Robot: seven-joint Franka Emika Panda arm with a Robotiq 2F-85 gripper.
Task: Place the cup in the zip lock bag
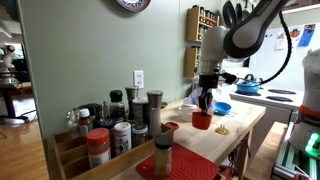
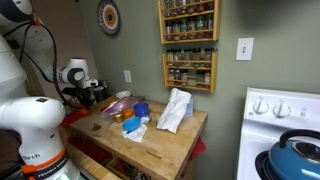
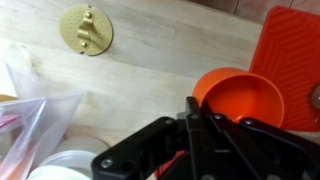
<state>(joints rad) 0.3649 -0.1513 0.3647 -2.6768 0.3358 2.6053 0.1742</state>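
Wrist view, L to R: zip lock bag [image 3: 30, 125] lies at the left edge of the surface [image 3: 150, 60]. Fingers [image 3: 195, 120] sit close together by the rim of the orange cup [image 3: 240, 95] and grip it. Prob. the pick step. Next: carry cup left to bag's opening.

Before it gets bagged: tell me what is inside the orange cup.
In the wrist view the orange cup shows a bare orange inner wall, no contents visible. The jaws cover one side, so part of the bottom is hidden.
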